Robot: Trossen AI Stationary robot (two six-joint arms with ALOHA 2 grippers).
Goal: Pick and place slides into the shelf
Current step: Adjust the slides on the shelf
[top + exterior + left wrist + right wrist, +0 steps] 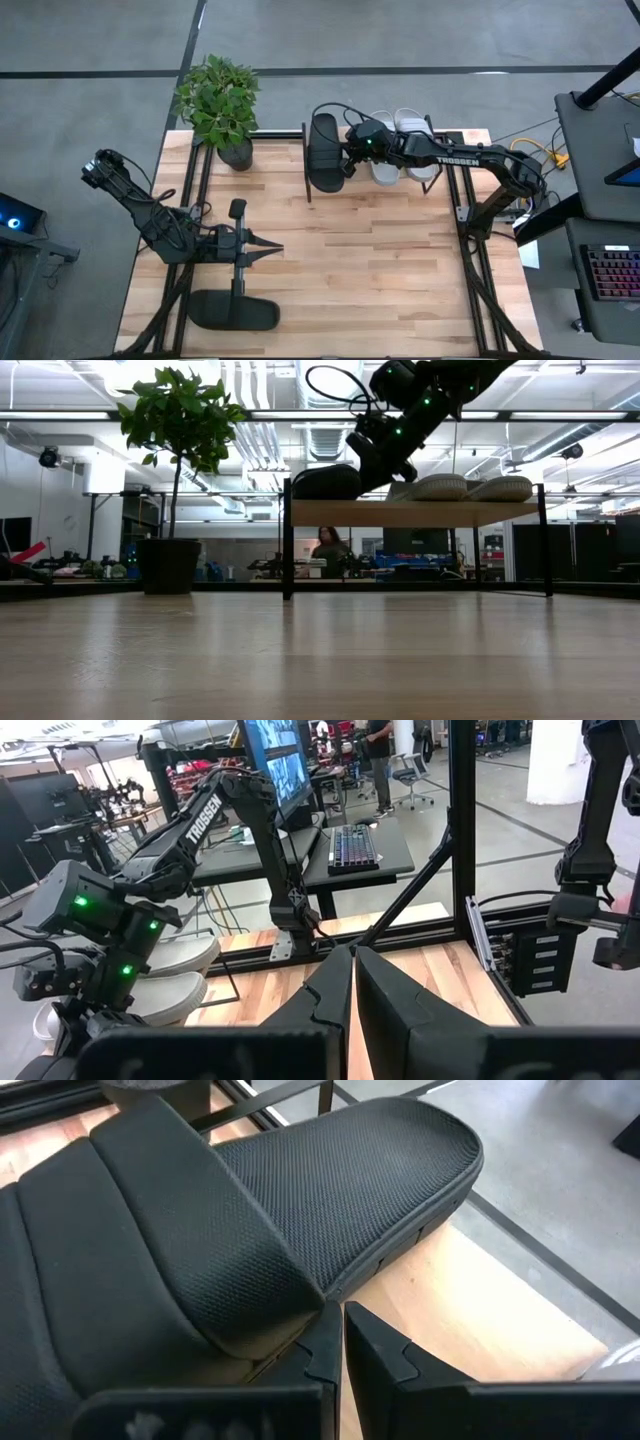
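The shelf (415, 513) stands at the table's far edge. One black slide (325, 150) lies flat on its plank at the left end, with two light slides (400, 150) side by side to its right. My right gripper (347, 168) is shut and slants down between the black slide and the nearest light one. A second black slide (235, 312) lies on its sole on the tabletop near the front left. My left gripper (272, 247) hovers shut and level just beyond it, touching nothing. My right gripper sets its shut fingertips (352, 1330) against the black slide's long side edge (322, 1292), just below where the strap ends. The fingers come slanting down from the table's right, across the slide. The slide lies flat on the shelf's plank.
A potted plant (220, 100) stands at the table's far left, beside the shelf. Black frame rails (470, 250) run along both table sides. The middle of the wooden tabletop (370, 260) is bare. A person (326, 550) shows in the room behind the shelf.
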